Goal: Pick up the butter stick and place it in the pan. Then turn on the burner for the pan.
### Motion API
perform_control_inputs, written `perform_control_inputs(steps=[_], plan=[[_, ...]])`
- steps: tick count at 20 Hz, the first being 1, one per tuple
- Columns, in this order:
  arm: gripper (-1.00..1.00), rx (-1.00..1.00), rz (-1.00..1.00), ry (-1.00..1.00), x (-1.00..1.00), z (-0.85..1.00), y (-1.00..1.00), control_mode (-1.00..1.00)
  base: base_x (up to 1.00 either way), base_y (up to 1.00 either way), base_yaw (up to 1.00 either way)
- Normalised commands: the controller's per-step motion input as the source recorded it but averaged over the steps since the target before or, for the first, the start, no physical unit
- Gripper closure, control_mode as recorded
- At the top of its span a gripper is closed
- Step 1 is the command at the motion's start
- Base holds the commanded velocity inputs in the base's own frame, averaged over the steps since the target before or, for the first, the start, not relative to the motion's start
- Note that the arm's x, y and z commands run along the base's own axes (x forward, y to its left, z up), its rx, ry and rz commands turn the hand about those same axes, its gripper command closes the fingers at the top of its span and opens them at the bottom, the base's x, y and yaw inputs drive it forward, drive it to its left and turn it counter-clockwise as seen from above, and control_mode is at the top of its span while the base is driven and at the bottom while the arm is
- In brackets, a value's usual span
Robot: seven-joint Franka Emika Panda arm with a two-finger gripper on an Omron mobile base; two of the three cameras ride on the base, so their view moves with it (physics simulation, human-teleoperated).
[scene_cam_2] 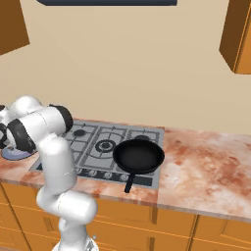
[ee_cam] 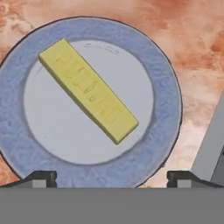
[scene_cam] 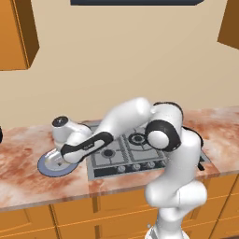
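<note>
The butter stick, a pale-yellow block, lies diagonally on a blue-grey round plate on the marble counter. My gripper hangs straight above the plate, open, with its two dark fingertips wide apart and nothing between them. In the left base view the hand is stretched out low over the plate, left of the stove. The black pan sits on the stove's front right burner, its handle pointing at the counter's front edge.
The grey gas stove has a row of knobs along its front edge. Bare marble counter runs to the right of the pan. Wooden cabinets hang above at both sides. The stove's corner shows beside the plate.
</note>
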Motion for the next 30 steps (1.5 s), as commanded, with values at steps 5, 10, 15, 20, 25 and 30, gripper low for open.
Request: perform_control_inputs(steps=[5,10,15,20,25,30], plan=[[-1.0,-0.04,0.0,0.02,0.44,-0.22,0.41,-1.0,0.0,0.0,0.0],[-1.0,-0.05,-0.01,0.01,0.48,-0.13,0.37,-1.0,0.0,0.0,0.0],[-1.0,-0.02,-0.01,0.05,0.12,-0.49,0.07,-1.0,0.0,0.0,0.0],[1.0,0.0,0.0,0.01,-0.01,-0.59,0.0,-1.0,0.0,0.0,0.0],[1.0,0.02,-0.01,0.0,-0.03,-0.04,-0.11,-1.0,0.0,0.0,0.0],[1.0,0.01,-0.08,-0.07,-0.2,0.47,-0.51,-1.0,0.0,0.0,0.0]])
